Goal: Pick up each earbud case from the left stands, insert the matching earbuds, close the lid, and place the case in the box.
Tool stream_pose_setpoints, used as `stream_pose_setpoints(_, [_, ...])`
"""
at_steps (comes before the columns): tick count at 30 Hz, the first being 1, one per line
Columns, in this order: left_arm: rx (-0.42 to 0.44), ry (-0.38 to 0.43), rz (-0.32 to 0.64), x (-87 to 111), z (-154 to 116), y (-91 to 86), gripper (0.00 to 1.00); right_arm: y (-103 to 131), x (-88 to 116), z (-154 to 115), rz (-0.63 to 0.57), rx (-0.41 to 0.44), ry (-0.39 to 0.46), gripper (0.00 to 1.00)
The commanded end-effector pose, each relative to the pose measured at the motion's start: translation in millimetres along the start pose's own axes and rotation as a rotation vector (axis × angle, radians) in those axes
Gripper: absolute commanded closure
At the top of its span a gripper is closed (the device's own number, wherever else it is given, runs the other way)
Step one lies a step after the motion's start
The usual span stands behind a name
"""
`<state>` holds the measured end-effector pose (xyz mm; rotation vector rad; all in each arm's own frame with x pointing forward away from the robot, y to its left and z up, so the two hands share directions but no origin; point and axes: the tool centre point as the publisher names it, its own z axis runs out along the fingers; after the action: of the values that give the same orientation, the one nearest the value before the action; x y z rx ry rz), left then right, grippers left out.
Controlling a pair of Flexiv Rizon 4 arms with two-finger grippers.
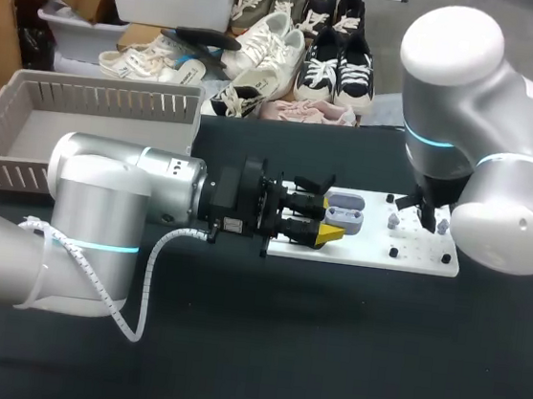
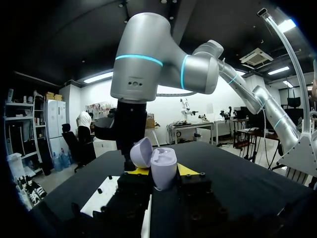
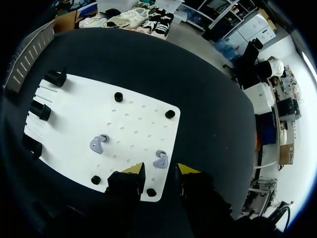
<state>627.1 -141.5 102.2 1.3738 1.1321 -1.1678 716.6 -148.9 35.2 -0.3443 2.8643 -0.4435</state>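
While left tool (image 2: 162, 171) clamps case (image 2: 164, 162), tips (image 2: 187, 169) half-hidden.

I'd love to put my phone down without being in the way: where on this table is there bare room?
Bare: the black table strip between the white board and the near edge. Crowded: the board's left end, where the left end effector grips the open earbud case, and its other end, where the right end effector hangs over two earbuds.
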Motion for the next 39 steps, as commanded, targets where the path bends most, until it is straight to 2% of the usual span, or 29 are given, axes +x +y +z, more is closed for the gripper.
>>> stream_pose_setpoints(1, [-0.005, -0.001, 0.001, 0.3, 0.6, -0.8, 1.0, 0.1, -1.4, 3.6, 0.003, 0.0, 0.006, 0.62])
stream_pose_setpoints(16, [-0.005, -0.001, 0.001, 0.3, 0.6, -0.8, 1.0, 0.3, -1.8, 11.3, 0.006, -0.004, 0.02, 0.65])
stream_pose_setpoints(19, [-0.005, -0.001, 0.001, 0.3, 0.6, -0.8, 1.0, 0.2, -1.8, 12.9, 0.006, -0.003, 0.022, 0.69])
stream_pose_setpoints(24, [-0.005, -0.001, 0.001, 0.3, 0.6, -0.8, 1.0, 0.1, -1.8, 13.1, 0.008, 0.001, 0.021, 0.67])
stream_pose_setpoints(39, [-0.005, -0.001, 0.001, 0.3, 0.6, -0.8, 1.0, 0.1, -1.2, 16.9, 0.012, 0.003, 0.027, 0.71])
